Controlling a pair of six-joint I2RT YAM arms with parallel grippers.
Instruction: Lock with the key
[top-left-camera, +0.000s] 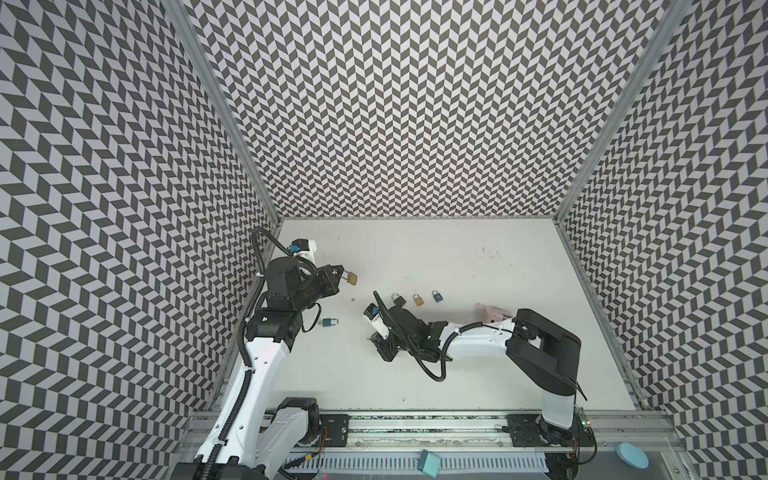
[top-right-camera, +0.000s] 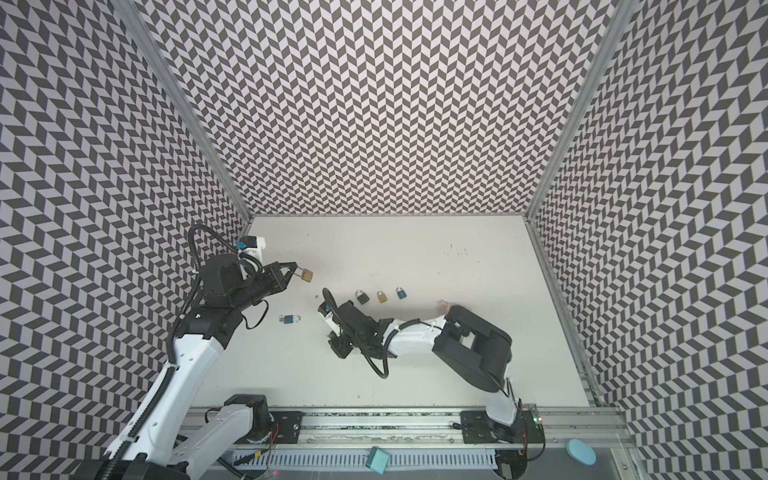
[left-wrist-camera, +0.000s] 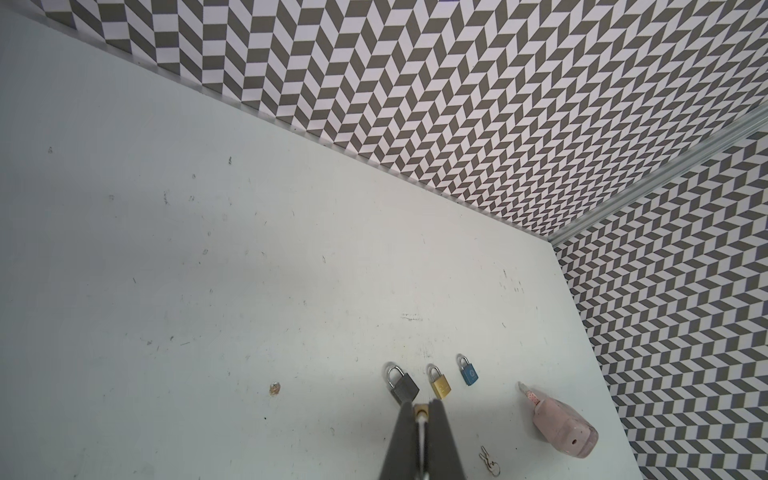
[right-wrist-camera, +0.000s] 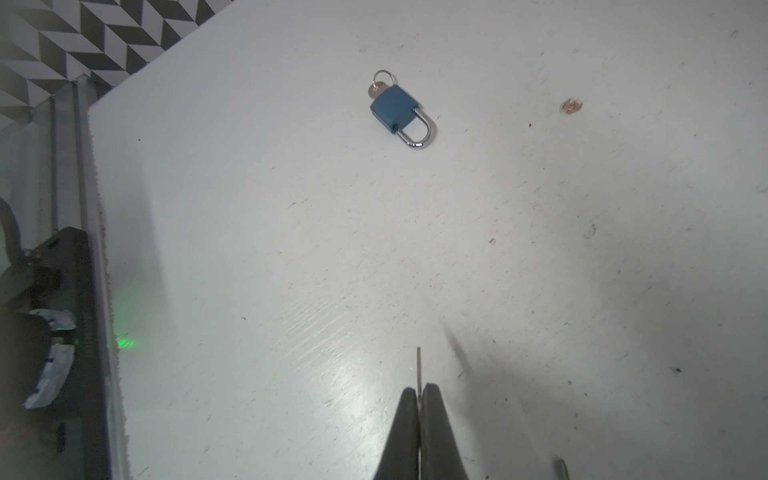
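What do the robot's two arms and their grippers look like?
Both the left arm and right arm have white link shells with black joint housings. Black ribbed cable runs along each. The left gripper and right gripper are dark, with fingers tapering to narrow tips.

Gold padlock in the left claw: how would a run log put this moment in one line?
left gripper: shut on gold padlock by shackle, lifted | right gripper: shut on key | key not yet in padlock

Far half of the table (top-left-camera: 415, 249) lies open; mid-table, a padlock row (top-left-camera: 418, 300), pink case (top-left-camera: 492, 312) and blue padlock (top-left-camera: 329, 322) obstruct.
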